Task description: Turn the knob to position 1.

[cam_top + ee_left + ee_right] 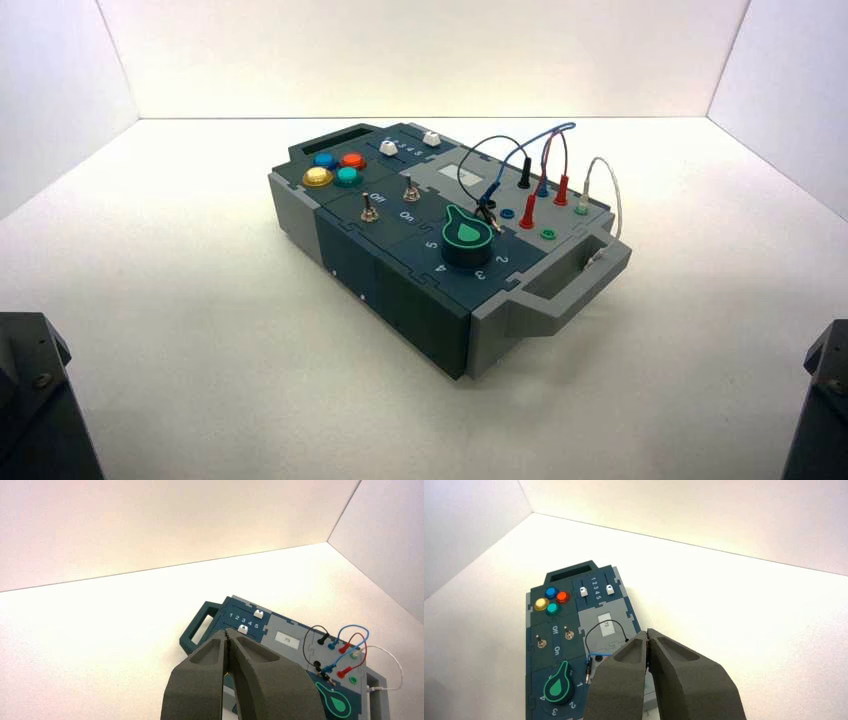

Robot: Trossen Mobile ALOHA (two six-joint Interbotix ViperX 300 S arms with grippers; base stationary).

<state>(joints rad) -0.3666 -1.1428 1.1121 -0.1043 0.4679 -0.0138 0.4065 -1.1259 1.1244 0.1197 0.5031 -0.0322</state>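
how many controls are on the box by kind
push buttons: 4 (blue, orange, yellow, teal)
slider caps: 2 ()
toggle switches: 2 ()
knob: 1
total: 9

one knob (466, 236), four buttons (335, 168), two toggles (389, 198)

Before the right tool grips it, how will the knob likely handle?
The knob probably feels rigid and turns in place on the box without lifting. Its raised green teardrop top should give purchase. The wires beside it look floppy and may snag.
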